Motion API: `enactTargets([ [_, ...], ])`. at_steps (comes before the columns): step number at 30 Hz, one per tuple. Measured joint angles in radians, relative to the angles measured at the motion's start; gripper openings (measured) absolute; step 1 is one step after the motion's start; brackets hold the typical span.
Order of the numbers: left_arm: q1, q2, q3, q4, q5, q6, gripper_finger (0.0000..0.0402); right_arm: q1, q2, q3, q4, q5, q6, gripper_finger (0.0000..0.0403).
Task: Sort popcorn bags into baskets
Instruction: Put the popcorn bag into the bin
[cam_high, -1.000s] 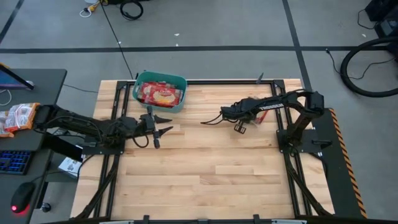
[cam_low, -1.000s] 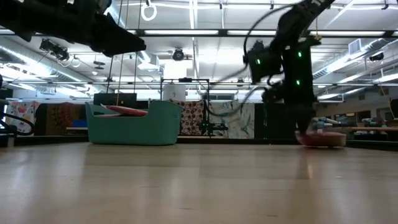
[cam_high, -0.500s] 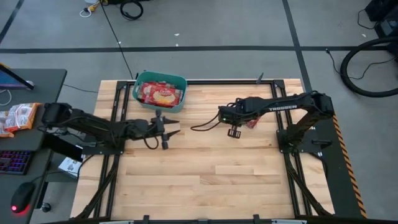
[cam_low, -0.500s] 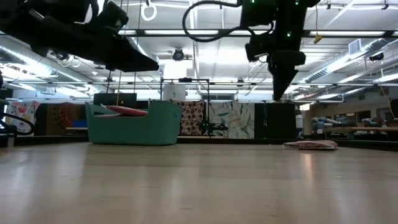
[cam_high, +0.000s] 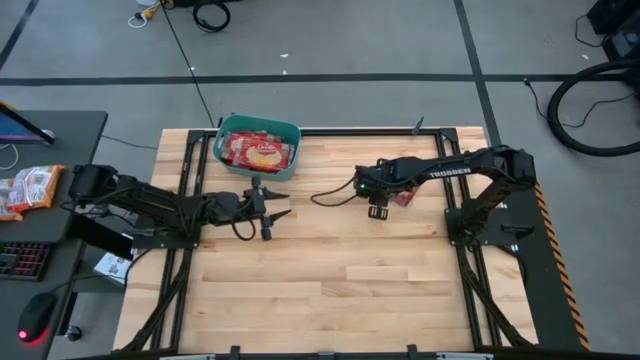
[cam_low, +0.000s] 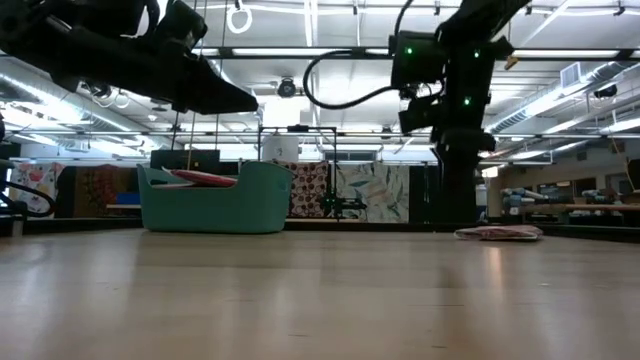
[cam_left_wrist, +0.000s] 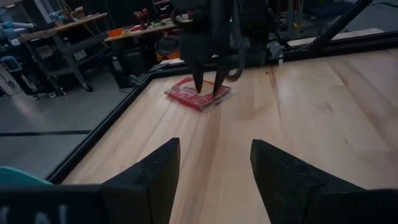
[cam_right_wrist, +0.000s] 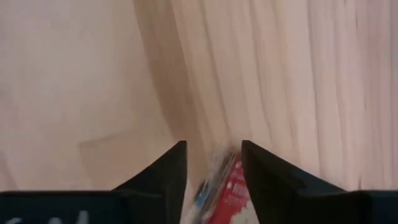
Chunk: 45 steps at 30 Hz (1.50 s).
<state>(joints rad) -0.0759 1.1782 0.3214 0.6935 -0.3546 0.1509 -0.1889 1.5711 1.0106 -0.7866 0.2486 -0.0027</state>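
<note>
Looking at this, the right gripper (cam_left_wrist: 207, 87) is pointing straight down beside the one loose popcorn bag (cam_left_wrist: 198, 94), fingers spread apart with nothing in them, tips well above the bench and clear of the packet. That bag lies flat on the bench (cam_high: 330, 290) near the right arm's base, well apart from the teal basket (cam_high: 258, 146) at the far edge, which already has several packets in it.

My worry is a flat, slick packet: the fingers could close on top of it and skate off, or just pinch a corner so it droops and drops on the carry.

The left gripper (cam_high: 275, 208) hovers just beside the basket, fingers released and empty, so the two arms could crowd each other there.
</note>
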Motion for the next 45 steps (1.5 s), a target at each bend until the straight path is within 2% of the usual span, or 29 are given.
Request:
enactTargets([
  [7,0.000,0.000,0.000,0.018,0.000,0.000,0.0199,-0.060,0.030,-0.033,0.062,-0.017,0.000,0.0186],
  [11,0.000,0.000,0.000,0.033,0.000,0.001,0.0199,-0.077,0.104,-0.017,0.054,0.007,0.029,0.0186],
  [16,0.000,0.000,0.000,0.035,0.000,0.002,0.0199,-0.068,0.187,0.043,0.008,0.087,0.113,0.0186],
  [22,0.000,0.000,0.000,0.033,0.000,0.002,0.0199,-0.068,0.254,0.055,-0.048,0.094,0.235,0.0186],
  [29,0.000,0.000,0.000,0.029,0.000,0.001,0.0199,-0.051,0.288,0.062,-0.113,0.161,0.386,0.0185],
  [35,0.000,0.000,0.000,0.028,0.000,0.001,0.0199,-0.036,0.290,0.052,-0.195,0.206,0.410,0.0184],
  [40,0.000,0.000,0.000,0.026,0.000,0.000,0.0199,-0.043,0.294,0.051,-0.239,0.200,0.397,0.0157],
  [45,0.000,0.000,0.000,0.026,0.000,0.000,0.0199,-0.052,0.294,0.029,-0.225,0.191,0.372,0.0098],
])
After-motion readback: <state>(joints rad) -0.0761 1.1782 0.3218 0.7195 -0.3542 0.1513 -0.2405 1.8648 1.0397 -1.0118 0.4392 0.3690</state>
